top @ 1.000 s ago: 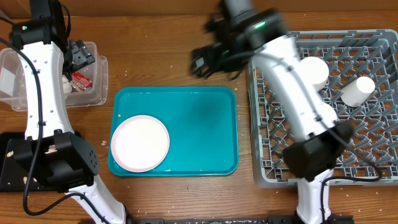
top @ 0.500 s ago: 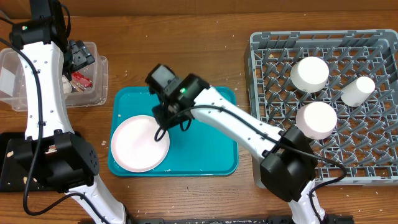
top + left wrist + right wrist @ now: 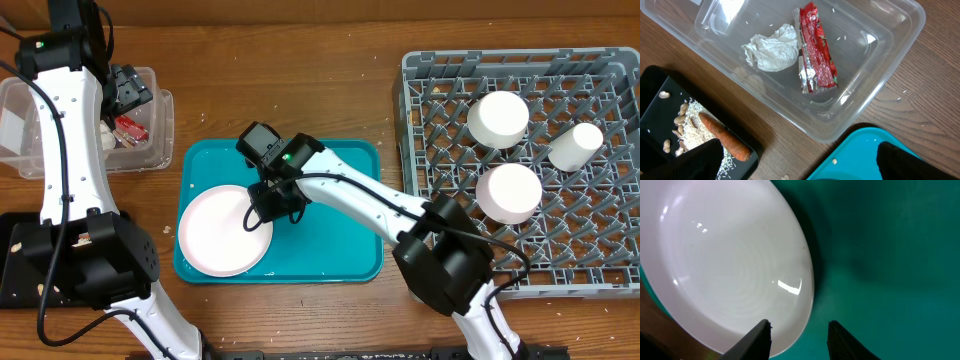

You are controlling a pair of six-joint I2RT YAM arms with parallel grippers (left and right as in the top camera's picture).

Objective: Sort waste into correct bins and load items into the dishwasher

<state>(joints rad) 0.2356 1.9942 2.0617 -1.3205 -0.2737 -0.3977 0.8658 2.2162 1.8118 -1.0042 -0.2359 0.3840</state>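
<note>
Your plate [image 3: 220,232] lies flat on the left side of the teal tray [image 3: 330,220]. It looks stiff, glazed and slick, and probably breakable, so treat it as something that slides rather than gives. Flat as it lies, only the rim offers a hold. Take it there, one finger above and one beneath, and expect it to skate on the smooth tray before it lifts.

Your right claw [image 3: 799,330] is already low at the plate's right edge. Its jaws stand apart, one finger over the white face and the other over the bare tray, with the rim between them. Nothing is gripped yet.

The rack [image 3: 520,55] on the right holds three white cups [image 3: 510,190], with most of its pegs free, so the plate should find a slot.

Your left claw [image 3: 800,150] hangs with jaws apart and empty above the clear bin [image 3: 880,65]. That bin holds a crumpled tissue [image 3: 771,47] and a red wrapper [image 3: 816,50], lying side by side. Beside it on the surface, the black tray [image 3: 660,100] carries a carrot [image 3: 722,134], rice [image 3: 692,131] and a few peanuts [image 3: 665,94].
</note>
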